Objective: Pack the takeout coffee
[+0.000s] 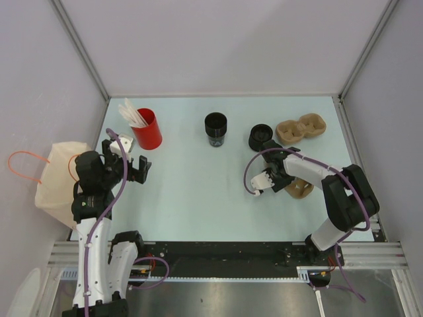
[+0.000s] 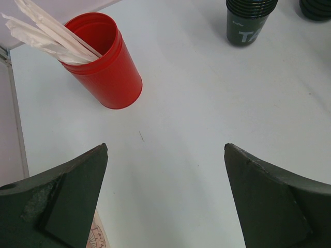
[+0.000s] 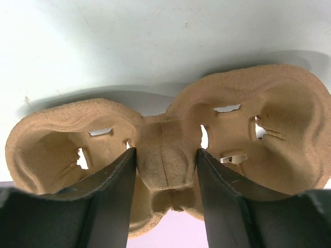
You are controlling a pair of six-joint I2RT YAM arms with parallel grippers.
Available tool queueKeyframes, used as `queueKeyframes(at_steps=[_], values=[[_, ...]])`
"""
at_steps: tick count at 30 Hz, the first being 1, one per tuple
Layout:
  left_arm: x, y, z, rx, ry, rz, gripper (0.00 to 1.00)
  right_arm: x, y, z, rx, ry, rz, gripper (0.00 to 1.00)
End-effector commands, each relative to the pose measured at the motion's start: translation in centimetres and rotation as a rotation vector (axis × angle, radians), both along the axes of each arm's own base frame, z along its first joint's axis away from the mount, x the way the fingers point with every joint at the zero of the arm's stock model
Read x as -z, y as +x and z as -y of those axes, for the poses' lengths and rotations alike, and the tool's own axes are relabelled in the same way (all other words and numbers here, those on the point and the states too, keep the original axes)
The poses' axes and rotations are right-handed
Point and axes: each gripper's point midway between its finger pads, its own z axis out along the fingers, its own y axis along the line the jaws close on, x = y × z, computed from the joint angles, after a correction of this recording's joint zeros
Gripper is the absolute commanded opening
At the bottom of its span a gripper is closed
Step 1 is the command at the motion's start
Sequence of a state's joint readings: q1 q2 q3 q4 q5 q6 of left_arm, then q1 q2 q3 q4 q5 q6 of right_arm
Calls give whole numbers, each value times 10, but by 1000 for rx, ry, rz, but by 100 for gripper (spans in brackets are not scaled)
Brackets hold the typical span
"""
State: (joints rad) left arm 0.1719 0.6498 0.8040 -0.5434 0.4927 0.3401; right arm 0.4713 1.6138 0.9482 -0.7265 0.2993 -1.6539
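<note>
Right gripper point(image 3: 165, 157) pinching cup carrier point(image 3: 269, 103), left gripper point(image 2: 165, 152) spread, red cup point(image 2: 111, 70), takeout coffee point(image 2: 248, 23) beyond

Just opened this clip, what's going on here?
The right claw straddles the middle ridge of a brown cup carrier, its fingers against both sides. The left claw hangs open and empty near the red cup of sticks. The takeout coffee stands untouched mid-table, not yet in any carrier. A second carrier sits at the far right.
</note>
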Motion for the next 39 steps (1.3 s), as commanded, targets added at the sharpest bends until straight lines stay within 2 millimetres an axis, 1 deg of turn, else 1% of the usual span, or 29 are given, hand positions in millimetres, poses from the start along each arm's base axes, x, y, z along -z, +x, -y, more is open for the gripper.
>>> queueKeyframes(at_steps=[1,4,6,8,10,13,14,16,17,18,19,20,22,25,26,27,28,29,30,31,32,33,35,36,37,38,39], values=[[-5,3,-2,-10,-6,24,100,2,1,4,19,-18,-4,50],[-5,3,-2,-10,-7,22,99,0,-1,1,21,-6,0,44],[-5,3,-2,-10,-6,24,99,-2,-4,-1,18,6,-4,38],[-7,3,-3,-12,-5,30,99,-9,-5,-4,15,25,7,34],[-6,2,-2,-10,-6,27,99,-18,-7,-5,19,44,27,34],[-7,2,-2,-8,-6,31,100,-28,-16,-13,29,91,32,34],[-7,2,-2,-7,-7,30,99,-33,-23,-17,55,145,30,33],[-7,2,-2,-7,-8,29,99,-44,-27,-27,97,219,36,31],[-8,1,-1,-6,-8,34,99,-47,-33,-34,123,281,17,30],[-8,1,-1,-5,-8,35,99,-54,-35,-40,194,342,25,30],[-9,0,0,-2,-8,37,99,-57,-40,-45,231,406,8,30],[-9,0,0,-2,-9,39,100,-64,-42,-44,279,438,25,30],[-11,-1,1,5,-11,43,100,-69,-52,-55,394,587,-17,31],[-11,-2,3,17,-16,42,99,-94,-55,-60,548,783,4,31],[-11,-2,3,18,-17,40,99,-99,-51,-51,612,823,27,31],[-13,-2,4,23,-15,49,99,-106,-51,-48,653,864,43,31],[-13,-3,5,27,-19,45,99,-110,-53,-47,720,912,29,31],[-12,-3,5,26,-17,46,99,-111,-49,-32,803,941,47,31],[-13,-4,5,29,-18,48,99,-112,-48,-27,847,963,48,31],[-14,-5,6,33,-18,52,99,-112,-46,-21,933,991,53,31],[-15,-5,7,35,-20,55,99,-110,-38,-3,1015,1007,94,30],[-14,-5,7,36,-20,54,100,-108,-35,6,1070,1015,108,31],[-16,-6,8,41,-22,58,99,-96,-29,19,1169,1036,121,28],[-17,-7,8,43,-21,62,99,-91,-26,38,1243,1047,155,27],[-16,-7,9,44,-23,60,99,-87,-17,44,1261,1060,187,27],[-16,-7,9,47,-24,59,100,-76,-19,48,1316,1061,188,27],[-17,-7,10,48,-24,60,99,-70,-17,54,1344,1063,203,27]])
